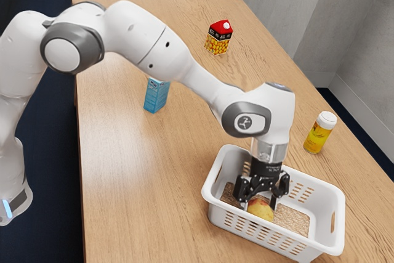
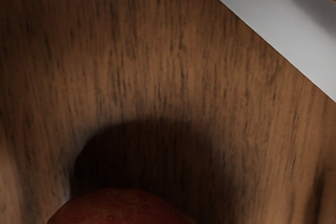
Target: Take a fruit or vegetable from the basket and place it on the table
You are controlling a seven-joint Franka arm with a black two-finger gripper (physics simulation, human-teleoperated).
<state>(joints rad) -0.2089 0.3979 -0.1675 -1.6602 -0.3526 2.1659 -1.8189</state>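
My gripper (image 1: 260,203) points down into the white basket (image 1: 230,215), right at a round yellow-and-red fruit (image 1: 261,211) that looks like an apple or peach. Whether it grips the fruit from both sides is not clear. In the wrist view the red top of the fruit (image 2: 118,208) shows at the lower edge, close under the hand, with a dark shadow beside it. The brown wood-grained basket floor (image 2: 157,61) lies beyond the fruit, bordered by the white basket wall (image 2: 262,19).
A yellow bottle with a white cap (image 1: 319,132) stands behind the basket. On the wooden table (image 1: 129,195), a blue carton (image 1: 156,95) stands below the arm's forearm, and a red-and-yellow carton (image 1: 218,37) stands at the far end. The basket's raised walls surround my gripper.
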